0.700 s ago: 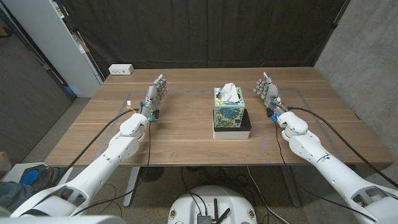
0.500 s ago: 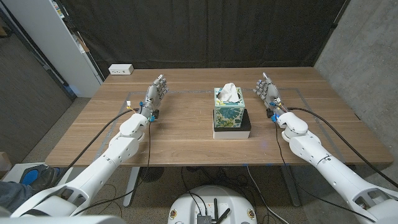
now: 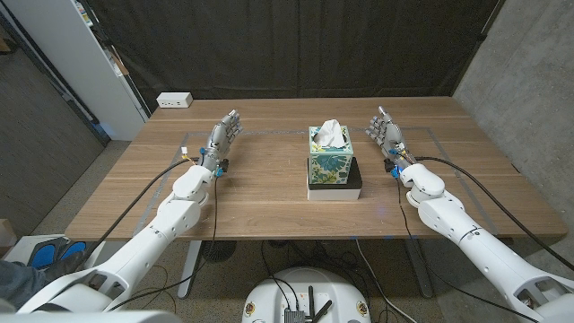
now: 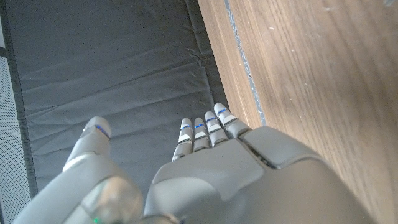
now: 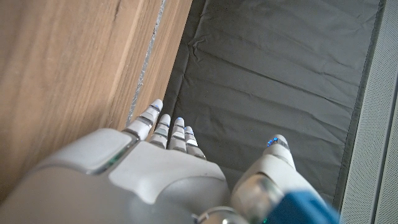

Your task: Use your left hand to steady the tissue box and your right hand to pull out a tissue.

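Almost nothing has moved since the earlier frames: both arms and the tissue box sit where they were, and only a person's dark shoe (image 3: 56, 256) at the lower left edge has shifted a little.

The wooden desk (image 3: 269, 193) spans the head view, with a black curtain (image 3: 296, 45) hanging behind it and a white cabinet (image 3: 81, 63) standing off its far left corner. The two white arms reach in from the near corners, each trailing a black cable (image 3: 143, 202) across the wood.

The tissue box (image 3: 329, 159), printed with green leaves, stands upright near the middle of the desk on a flat base (image 3: 336, 190) that is black on top and white at the edge. A white tissue (image 3: 330, 134) sticks up out of its top opening.

The left robot hand (image 3: 225, 133) hovers over the desk well to the left of the box, fingers (image 4: 205, 127) stretched out side by side, thumb apart, holding nothing. The right robot hand (image 3: 384, 128) is likewise spread wide and empty, just to the right of the box and apart from it, its fingers (image 5: 163, 127) reaching toward the far edge.

A small white power strip (image 3: 175, 100) lies at the far left corner of the desk.
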